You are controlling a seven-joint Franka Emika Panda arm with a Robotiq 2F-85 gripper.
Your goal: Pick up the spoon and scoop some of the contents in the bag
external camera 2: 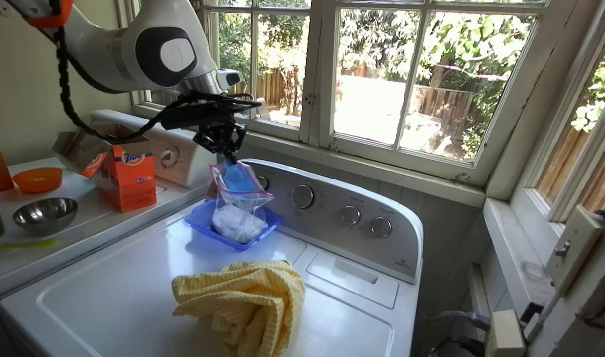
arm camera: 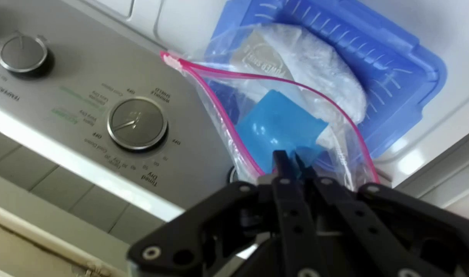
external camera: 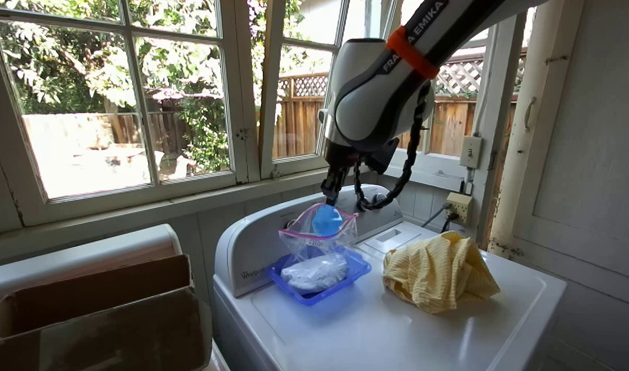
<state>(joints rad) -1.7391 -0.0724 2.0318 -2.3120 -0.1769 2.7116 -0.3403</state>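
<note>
The spoon is a blue scoop [external camera: 327, 220], also seen in an exterior view [external camera 2: 237, 177] and in the wrist view [arm camera: 278, 119]. My gripper [arm camera: 290, 156] is shut on its handle end, above the bag, in both exterior views [external camera: 331, 198] [external camera 2: 230, 157]. The clear zip bag [external camera: 314, 273] has a pink-edged open mouth, and white contents rest in its bottom [external camera 2: 238, 224] [arm camera: 323, 65]. The scoop's blade hangs inside the mouth, above the white contents. Whether the blade holds anything is unclear. The bag sits in a blue tray [external camera: 363, 268] [external camera 2: 198, 223] [arm camera: 423, 77].
The tray stands on a white Whirlpool machine [external camera: 397, 335] against its raised control panel [external camera 2: 327, 208]. A crumpled yellow cloth [external camera: 438, 273] lies near the tray. Beside the machine are a cardboard box [external camera: 113, 324], Tide box [external camera 2: 131, 173], metal bowl [external camera 2: 45, 215] and orange bowl [external camera 2: 38, 179].
</note>
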